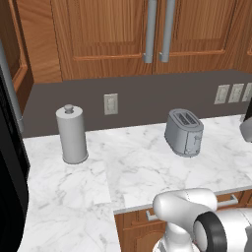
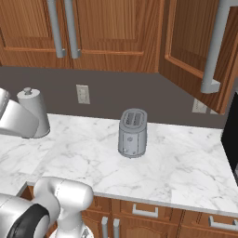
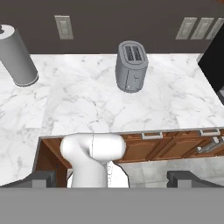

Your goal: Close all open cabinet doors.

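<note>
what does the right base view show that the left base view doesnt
Right base view alone: an open cabinet door swung out at the upper right, its long grey handle hanging over the counter, and drawer fronts along the whole counter edge.

Left base view alone: a shut wooden door at the far left edge, and three wall plates side by side at the right.

Both: the two shut cabinet doors with paired bar handles, the toaster, the paper towel roll, a wall outlet and the marble counter.
</note>
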You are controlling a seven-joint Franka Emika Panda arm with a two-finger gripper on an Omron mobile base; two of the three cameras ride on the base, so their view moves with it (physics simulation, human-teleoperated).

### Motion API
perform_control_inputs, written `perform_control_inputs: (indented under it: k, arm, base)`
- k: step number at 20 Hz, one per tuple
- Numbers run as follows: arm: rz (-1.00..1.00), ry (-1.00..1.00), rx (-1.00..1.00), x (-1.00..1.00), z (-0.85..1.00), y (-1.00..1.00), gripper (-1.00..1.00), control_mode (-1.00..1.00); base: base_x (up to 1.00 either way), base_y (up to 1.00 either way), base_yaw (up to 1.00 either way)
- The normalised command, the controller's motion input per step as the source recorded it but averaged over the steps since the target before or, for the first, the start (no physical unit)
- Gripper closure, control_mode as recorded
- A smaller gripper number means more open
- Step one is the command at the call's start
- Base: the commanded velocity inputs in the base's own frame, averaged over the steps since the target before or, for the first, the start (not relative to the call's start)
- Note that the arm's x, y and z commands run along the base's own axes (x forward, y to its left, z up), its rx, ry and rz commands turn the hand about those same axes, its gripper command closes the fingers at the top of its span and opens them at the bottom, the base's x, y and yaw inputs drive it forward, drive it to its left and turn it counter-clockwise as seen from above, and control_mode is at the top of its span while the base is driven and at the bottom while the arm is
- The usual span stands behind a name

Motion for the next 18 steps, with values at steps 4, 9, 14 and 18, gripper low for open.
perform_control_inputs:
  k: [4, 9, 14, 18]
  arm:
    - [0.00, 0.00, 0.00, 0.00, -0.01, 0.00, -1.00, -1.00]
    - [0.00, 0.02, 0.00, 0.00, -0.10, 0.00, -1.00, -1.00]
    - [0.00, 0.02, 0.00, 0.01, -0.17, 0.04, -1.00, -1.00]
    - [0.00, 0.00, 0.00, 0.04, -0.24, 0.04, -1.00, -1.00]
  base:
    - [0.00, 0.00, 0.00]
    - [0.00, 0.00, 0.00]
    - [0.00, 0.00, 0.00]
    - [0.00, 0.00, 0.00]
